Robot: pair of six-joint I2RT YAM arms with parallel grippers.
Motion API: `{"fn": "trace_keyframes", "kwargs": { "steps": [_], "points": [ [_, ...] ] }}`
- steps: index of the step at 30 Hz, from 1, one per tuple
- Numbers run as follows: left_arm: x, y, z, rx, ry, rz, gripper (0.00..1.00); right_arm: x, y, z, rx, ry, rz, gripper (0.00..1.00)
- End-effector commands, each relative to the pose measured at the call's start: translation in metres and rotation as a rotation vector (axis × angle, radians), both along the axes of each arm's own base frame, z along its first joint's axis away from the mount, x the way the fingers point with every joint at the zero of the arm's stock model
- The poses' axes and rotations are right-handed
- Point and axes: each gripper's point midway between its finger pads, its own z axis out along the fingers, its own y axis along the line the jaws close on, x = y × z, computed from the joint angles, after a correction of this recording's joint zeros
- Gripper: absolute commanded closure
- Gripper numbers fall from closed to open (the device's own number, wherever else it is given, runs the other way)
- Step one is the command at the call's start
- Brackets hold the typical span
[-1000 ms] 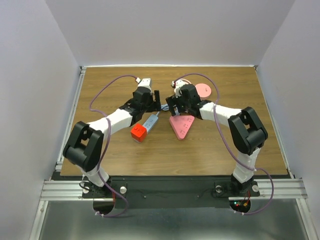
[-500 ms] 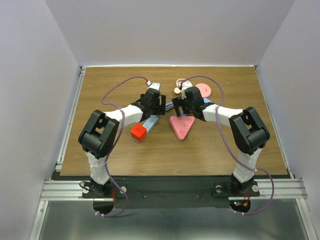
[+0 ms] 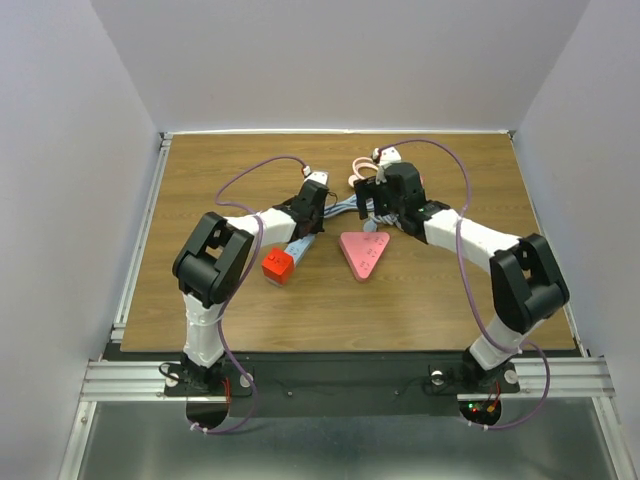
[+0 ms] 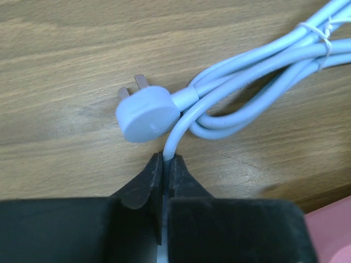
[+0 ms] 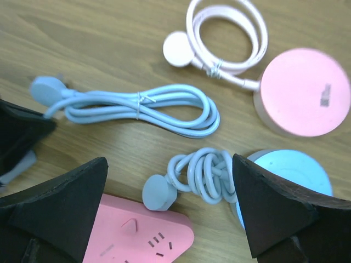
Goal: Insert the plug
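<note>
1. Your left gripper [image 4: 164, 166] is pinching the blue cord [image 4: 173, 141], jaws pressing onto it where it runs past the plug [image 4: 147, 116].
2. The plug is lying on the table [image 4: 55, 55], just beyond your fingertips, prongs pointing away.
3. Your right gripper [image 5: 169, 164] is hovering, spread wide, over the pink strip [image 5: 137, 235] and a small coil [image 5: 203, 175].

Plug [image 4: 148, 116] at left end of cable bundle [image 5: 159, 107]; bundle behind socket strip [image 3: 362, 252]; cube [image 3: 277, 265] left of strip.
</note>
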Motion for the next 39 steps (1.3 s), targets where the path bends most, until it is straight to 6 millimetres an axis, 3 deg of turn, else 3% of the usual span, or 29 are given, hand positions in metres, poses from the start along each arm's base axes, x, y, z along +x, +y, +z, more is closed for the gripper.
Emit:
{"fn": "trace_keyframes", "kwargs": {
  "steps": [1, 9, 16, 22, 24, 25, 26, 27, 30, 35, 37, 39],
  "points": [
    [0.005, 0.022, -0.001, 0.074, 0.002, 0.056, 1.0, 0.01, -0.002, 0.045, 0.039, -0.095, 0.017, 0.0],
    [0.007, 0.071, 0.004, 0.09, -0.004, 0.195, 1.0, 0.02, -0.022, 0.036, 0.015, -0.05, 0.034, 0.0],
    [0.027, 0.114, 0.027, 0.018, -0.041, 0.335, 1.0, 0.027, -0.039, 0.005, 0.009, 0.044, 0.005, 0.0],
    [0.039, 0.135, 0.033, -0.003, -0.054, 0.402, 1.0, 0.015, -0.028, -0.012, 0.075, 0.114, 0.057, 0.01],
    [0.041, 0.134, 0.041, -0.018, -0.068, 0.409, 0.85, 0.012, -0.023, -0.016, 0.092, 0.132, 0.079, 0.01],
    [0.04, 0.133, 0.044, -0.031, -0.073, 0.413, 0.68, 0.01, -0.021, -0.018, 0.101, 0.141, 0.088, 0.01],
    [0.041, 0.131, 0.048, -0.048, -0.087, 0.41, 0.58, 0.008, -0.016, -0.019, 0.119, 0.154, 0.103, 0.02],
    [0.04, 0.129, 0.056, -0.059, -0.103, 0.408, 0.4, 0.007, -0.015, -0.024, 0.124, 0.168, 0.105, 0.03],
    [0.039, 0.122, 0.072, -0.074, -0.138, 0.395, 0.24, 0.005, -0.015, -0.033, 0.131, 0.193, 0.099, 0.04],
    [0.032, 0.098, 0.1, -0.111, -0.194, 0.356, 0.16, -0.001, -0.018, -0.048, 0.12, 0.228, 0.086, 0.05],
    [0.027, 0.082, 0.108, -0.126, -0.21, 0.322, 0.16, -0.001, -0.018, -0.052, 0.114, 0.234, 0.081, 0.05],
    [0.018, 0.054, 0.117, -0.152, -0.224, 0.254, 0.16, -0.001, -0.02, -0.06, 0.097, 0.247, 0.062, 0.05]
  ]
}}
